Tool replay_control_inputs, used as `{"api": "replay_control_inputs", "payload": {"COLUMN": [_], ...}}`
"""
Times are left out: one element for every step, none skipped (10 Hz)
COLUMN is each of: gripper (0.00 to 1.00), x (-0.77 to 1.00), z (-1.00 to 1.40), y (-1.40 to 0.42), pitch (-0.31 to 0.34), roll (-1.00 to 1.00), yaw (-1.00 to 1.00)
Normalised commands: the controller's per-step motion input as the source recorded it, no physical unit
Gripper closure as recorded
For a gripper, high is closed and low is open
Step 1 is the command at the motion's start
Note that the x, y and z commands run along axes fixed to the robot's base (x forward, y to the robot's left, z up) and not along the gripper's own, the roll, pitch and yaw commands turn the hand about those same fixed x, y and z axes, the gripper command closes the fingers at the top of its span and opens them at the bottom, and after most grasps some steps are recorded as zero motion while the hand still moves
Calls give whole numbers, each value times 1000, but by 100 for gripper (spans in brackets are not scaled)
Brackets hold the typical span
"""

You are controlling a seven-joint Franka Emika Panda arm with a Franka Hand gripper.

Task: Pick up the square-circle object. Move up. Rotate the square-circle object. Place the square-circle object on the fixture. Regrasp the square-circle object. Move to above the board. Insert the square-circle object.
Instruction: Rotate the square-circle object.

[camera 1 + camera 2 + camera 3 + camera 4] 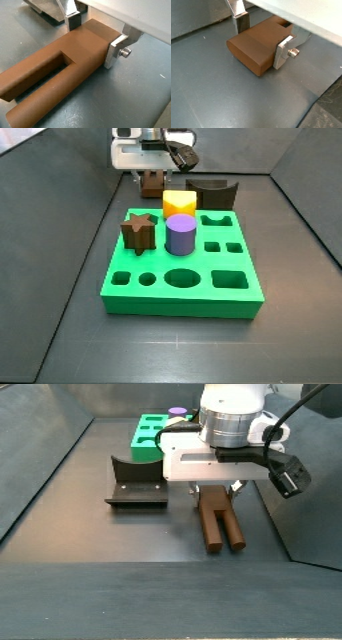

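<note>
Wrist views: tool (95, 36) down at floor, silver fingers (283, 52) closed against both sides of wide end of brown peg (60, 70); peg lies flat.
Side views: peg (221, 524) beside fixture (134, 482), behind green board (185, 268); tool (156, 170) low over it.

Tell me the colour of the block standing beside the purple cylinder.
Yellow block, clearest in a side view; the gripper is behind it.

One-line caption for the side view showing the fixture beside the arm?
Gripper low over peg lying on floor, fixture beside it.
</note>
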Motion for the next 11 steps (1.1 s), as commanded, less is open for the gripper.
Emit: {"api": "replay_control_inputs", "payload": {"gripper": [100, 100, 100, 0, 0, 0, 0, 0, 0, 0, 0], "x": [24, 20, 13, 0, 0, -4, -17, -12, -9, -11, -15], "z": [-156, -90, -67, 0, 1000, 1000, 1000, 1000, 1000, 1000, 1000], "y": [28, 27, 29, 0, 0, 0, 3, 3, 4, 5, 2], "pitch": [-155, -167, -166, 0, 0, 6, 43, 71, 93, 109, 119], "roll": [-211, -216, -218, 0, 0, 0, 15, 29, 48, 68, 98], "yaw": [-13, -17, -18, 0, 0, 0, -6, -11, -13, -8, -1]}}
